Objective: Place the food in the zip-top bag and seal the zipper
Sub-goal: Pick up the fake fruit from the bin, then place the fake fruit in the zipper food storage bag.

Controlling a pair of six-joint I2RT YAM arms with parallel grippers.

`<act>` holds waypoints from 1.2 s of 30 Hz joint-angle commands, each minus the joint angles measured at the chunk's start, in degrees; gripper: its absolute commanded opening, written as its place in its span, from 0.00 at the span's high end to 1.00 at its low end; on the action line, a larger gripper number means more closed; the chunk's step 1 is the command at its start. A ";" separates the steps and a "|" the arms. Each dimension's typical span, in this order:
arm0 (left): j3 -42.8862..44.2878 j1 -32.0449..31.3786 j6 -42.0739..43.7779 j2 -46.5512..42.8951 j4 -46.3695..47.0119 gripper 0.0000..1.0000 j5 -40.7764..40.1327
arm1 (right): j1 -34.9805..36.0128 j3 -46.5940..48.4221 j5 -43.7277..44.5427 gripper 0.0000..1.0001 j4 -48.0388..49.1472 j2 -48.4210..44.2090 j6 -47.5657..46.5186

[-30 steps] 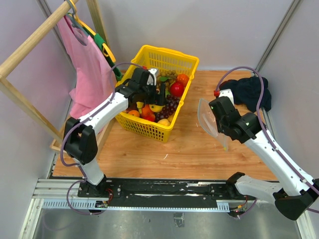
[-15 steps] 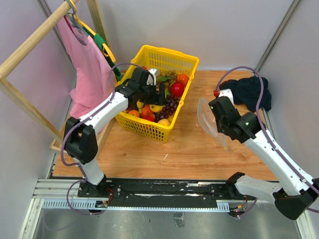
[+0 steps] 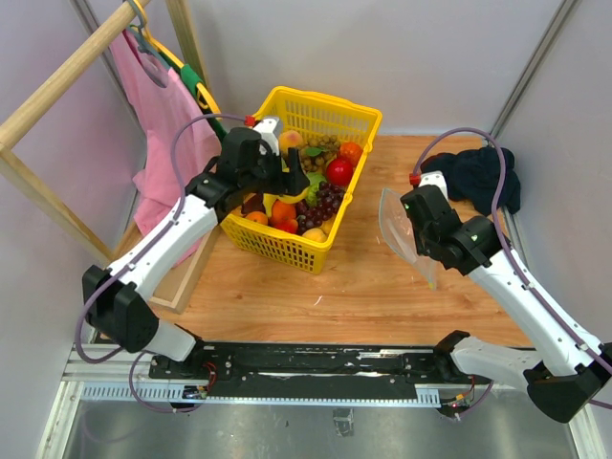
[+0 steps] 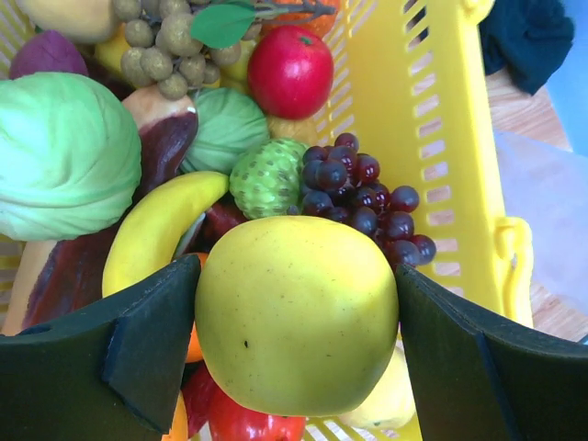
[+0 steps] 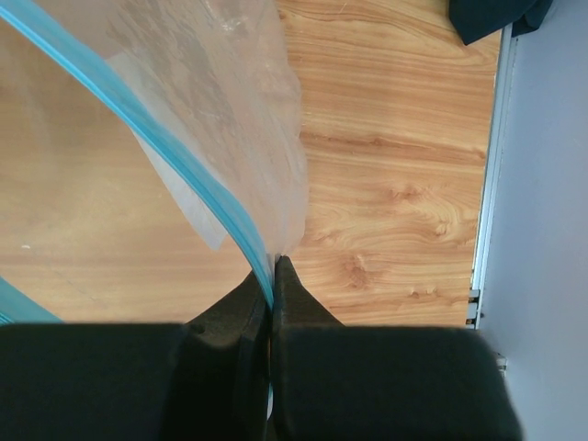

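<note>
My left gripper (image 4: 296,335) is shut on a yellow-green apple (image 4: 296,303), one finger pressed against each side, held just above the other food in the yellow basket (image 4: 441,138). Below it lie a red apple (image 4: 289,69), dark purple grapes (image 4: 367,197), a banana (image 4: 156,230) and a green cabbage (image 4: 64,152). In the top view the left gripper (image 3: 287,179) is over the basket (image 3: 287,251). My right gripper (image 5: 273,266) is shut on the clear zip-top bag (image 5: 211,110) at its blue zipper (image 5: 156,138). The bag (image 3: 397,225) hangs above the wooden table, right of the basket.
A dark cloth (image 3: 478,177) lies at the back right corner of the wooden table (image 3: 363,287). A pink garment (image 3: 167,124) hangs on a wooden rack (image 3: 57,91) at the left. Grey walls close in both sides.
The left arm has swung back to the left and lifted, carrying the yellow-green apple up off the pile. The right arm and bag have not moved.
</note>
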 commanded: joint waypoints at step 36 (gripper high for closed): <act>-21.75 -23.97 -7.38 -6.72 61.11 0.92 1.12 | -1.19 6.12 -17.02 1.00 -0.34 2.00 0.99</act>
